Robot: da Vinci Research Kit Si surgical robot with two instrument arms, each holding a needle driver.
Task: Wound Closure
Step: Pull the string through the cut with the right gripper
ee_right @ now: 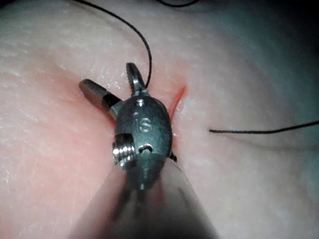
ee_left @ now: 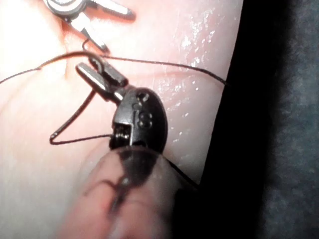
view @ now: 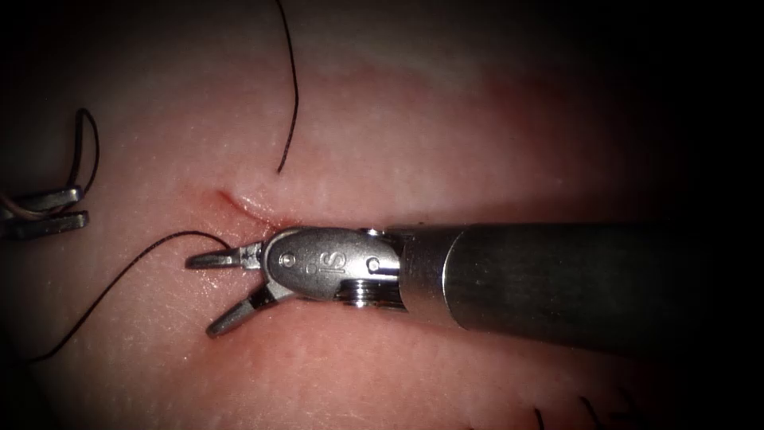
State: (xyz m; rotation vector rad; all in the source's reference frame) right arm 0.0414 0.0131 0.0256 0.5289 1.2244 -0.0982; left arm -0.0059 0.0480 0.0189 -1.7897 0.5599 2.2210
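Holding nothing, your right tool lies across the tissue with its fingers spread, tips pointing toward 9 o'clock.

- Cut: a short red line just beyond the right tool's upper finger, at about 1 o'clock from the tips. The right wrist view puts it just beside the tool's wrist.
- Left tool: at the 9 o'clock edge, well to the left of the cut. Its fingers are closed on the curved needle, and the thread curls up in a dark loop above them.
- Thread, long strand: comes down from 12 o'clock and ends on the tissue just above the cut.
- Thread, second strand: leaves the tissue by the right tool's upper finger and sweeps away toward 8 o'clock.
- Cut ends of thread: short stubs at 5 o'clock, well apart from both tools.
- Needle: held in the left tool's fingers.

Hazards, as a judgement:
- The second strand passes right beside your spread right fingers. Closing them carelessly could nip or fray it, or pinch the tissue under the tips.
- A hard pull from the left tool could drag the thread against the cut's edge and tear it.
- With the needle in the left tool's fingers, any sweep of that tool risks snagging the tissue.
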